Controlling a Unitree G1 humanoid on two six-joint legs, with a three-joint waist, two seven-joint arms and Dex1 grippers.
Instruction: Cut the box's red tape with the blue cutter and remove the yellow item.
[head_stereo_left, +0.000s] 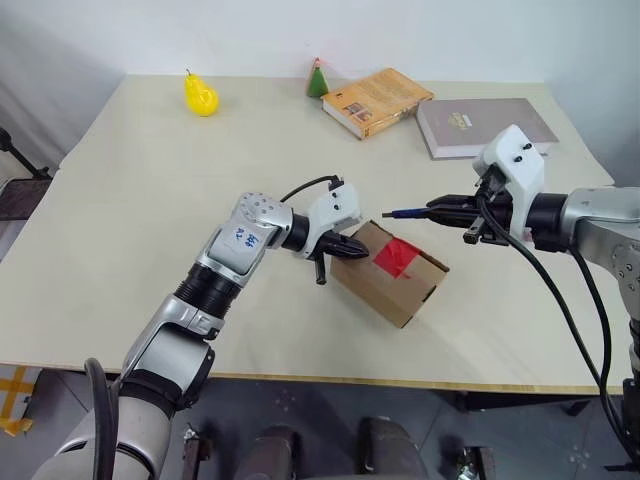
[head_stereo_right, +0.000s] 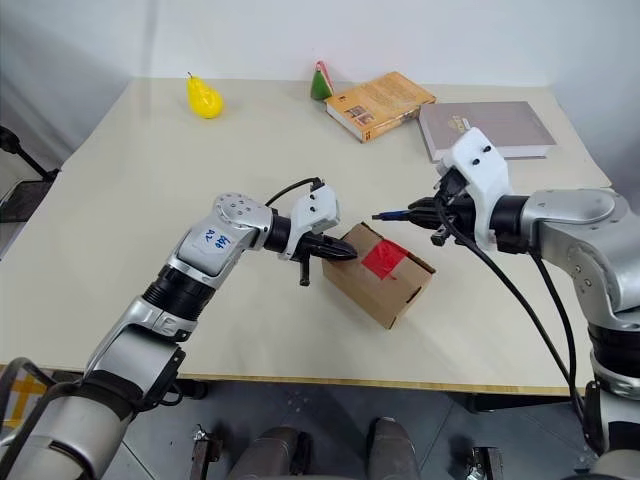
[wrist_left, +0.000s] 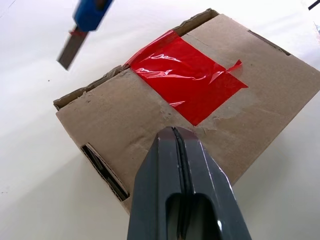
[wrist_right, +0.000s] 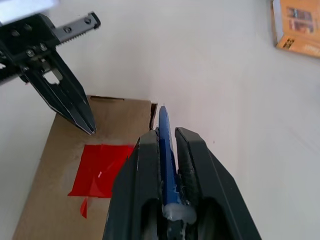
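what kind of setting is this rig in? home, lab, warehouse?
Most likely a lab test bench: a bare pale table against a plain wall, set with staged props: a taped box, two books, a toy-like pear.

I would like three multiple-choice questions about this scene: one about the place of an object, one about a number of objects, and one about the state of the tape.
1. Where does the left gripper rest?
A. on the top of the box, near the red tape
B. beside the yellow pear
C. on the grey book

2. How many books lie at the far side of the table?
A. one
B. two
C. four

3. What is the state of the red tape?
A. peeled off and lying on the table
B. cut through along the seam
C. in place across the seam of the closed box, not yet cut

Answers:
1. A: the left wrist view shows the shut fingers on the cardboard next to the tape.
2. B: an orange book and a grey book lie there.
3. C: the tape spans the seam, and the blue cutter, held in the right gripper, has its tip off the tape.
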